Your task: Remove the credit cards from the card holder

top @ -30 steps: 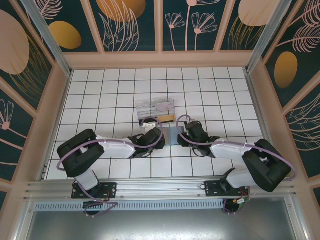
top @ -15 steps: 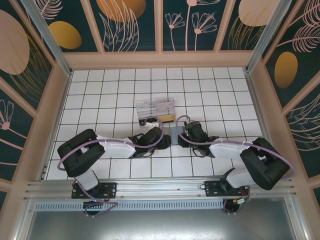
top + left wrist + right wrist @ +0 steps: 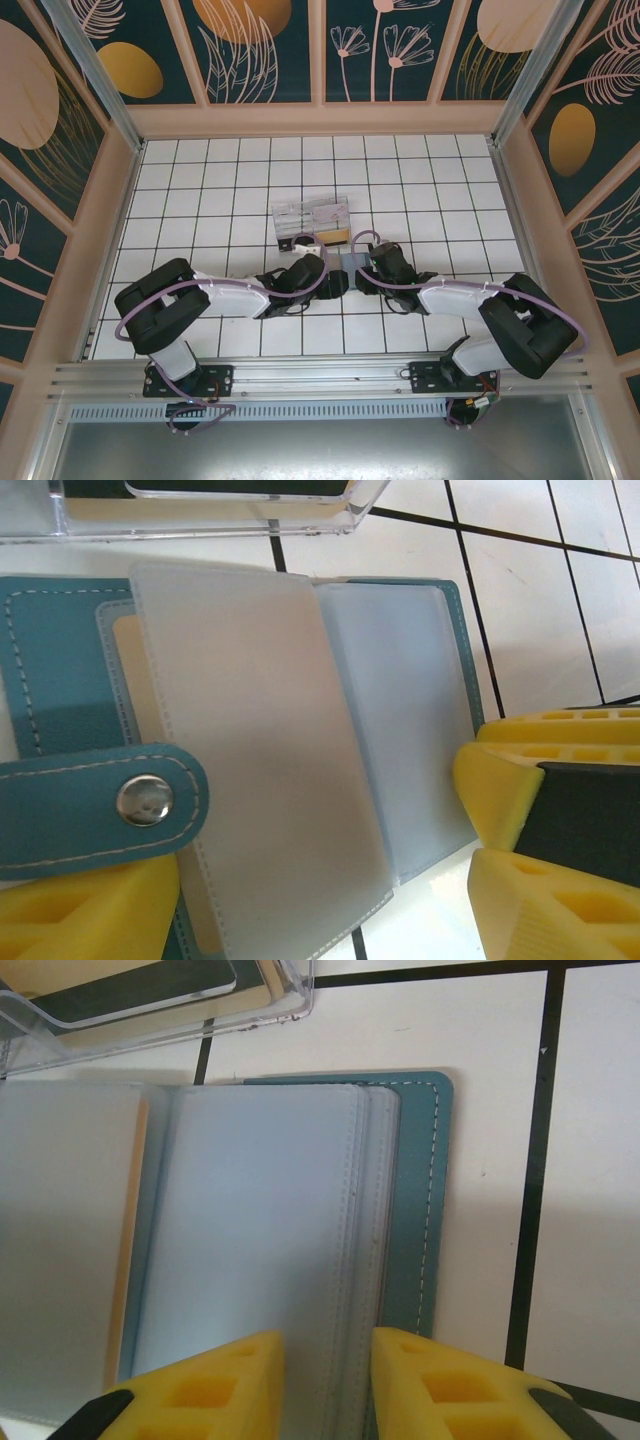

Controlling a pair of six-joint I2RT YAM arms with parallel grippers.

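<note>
Has card holder [image 3: 60, 680] open flat on tiles, just near of clear box [image 3: 200, 510]. Pins right half w/ right gripper [image 3: 328, 1355], narrow on sleeves + cover. Holds left gripper [image 3: 320, 900] wide over left half, by snap strap [image 3: 100, 810]. Prob. pre-grasp for a card; next needs nipping card edge, not sleeve. Vs 1 s ago: slid left gripper rightward, widened it.

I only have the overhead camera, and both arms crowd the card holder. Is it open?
Observer: Yes, the left wrist view shows the card holder lying open, its frosted sleeves fanned.
Operator: Anything in the sleeves?
Observer: A tan edge shows behind one, probably a card.
Operator: Left gripper?
Observer: The left gripper is open, yellow fingers either side of the holder.
</note>
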